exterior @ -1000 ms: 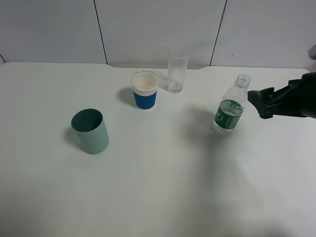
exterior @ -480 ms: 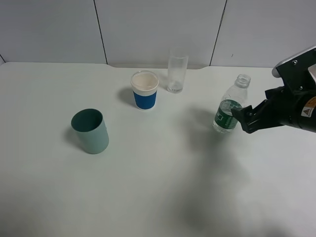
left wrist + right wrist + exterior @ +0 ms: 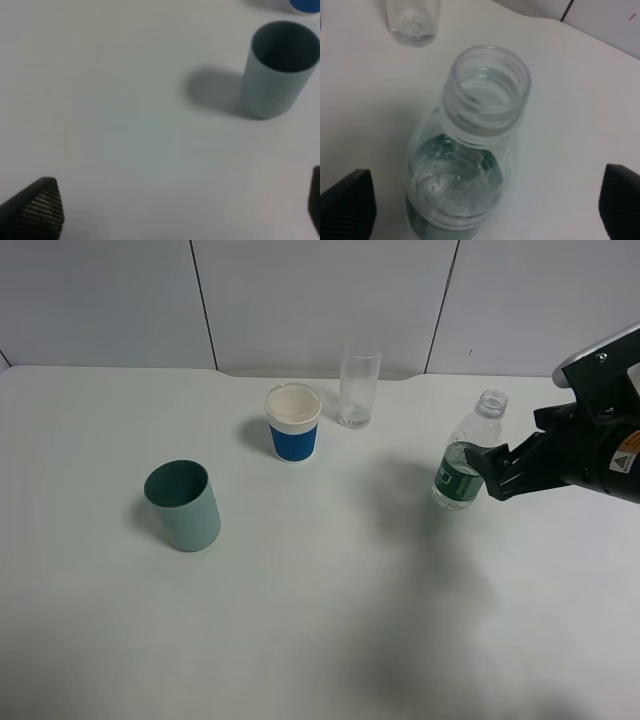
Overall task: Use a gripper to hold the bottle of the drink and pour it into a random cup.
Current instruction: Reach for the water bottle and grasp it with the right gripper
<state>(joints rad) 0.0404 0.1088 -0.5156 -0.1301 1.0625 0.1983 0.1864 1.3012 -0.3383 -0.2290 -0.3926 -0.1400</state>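
Note:
The bottle of the drink (image 3: pixel 463 468) stands upright and uncapped on the white table, clear with a dark green label and some liquid inside. My right gripper (image 3: pixel 493 473) has come in from the right at label height and is open. In the right wrist view the bottle (image 3: pixel 470 150) stands between the two wide-spread fingertips (image 3: pixel 349 204), apart from both. A teal cup (image 3: pixel 183 506) stands at the left, and a blue cup with a white rim (image 3: pixel 293 424) stands behind the middle. My left gripper (image 3: pixel 175 210) is open over bare table near the teal cup (image 3: pixel 277 70); the exterior view does not show it.
A straight clear drinking glass (image 3: pixel 358 383) stands at the back next to the blue cup, also seen as the glass (image 3: pixel 413 20) beyond the bottle. The white table (image 3: pixel 320 620) meets a panelled wall at the back.
My right gripper has moved left from the table's right side up to the bottle, so its open fingers now flank it. The bottle and cups have not moved.

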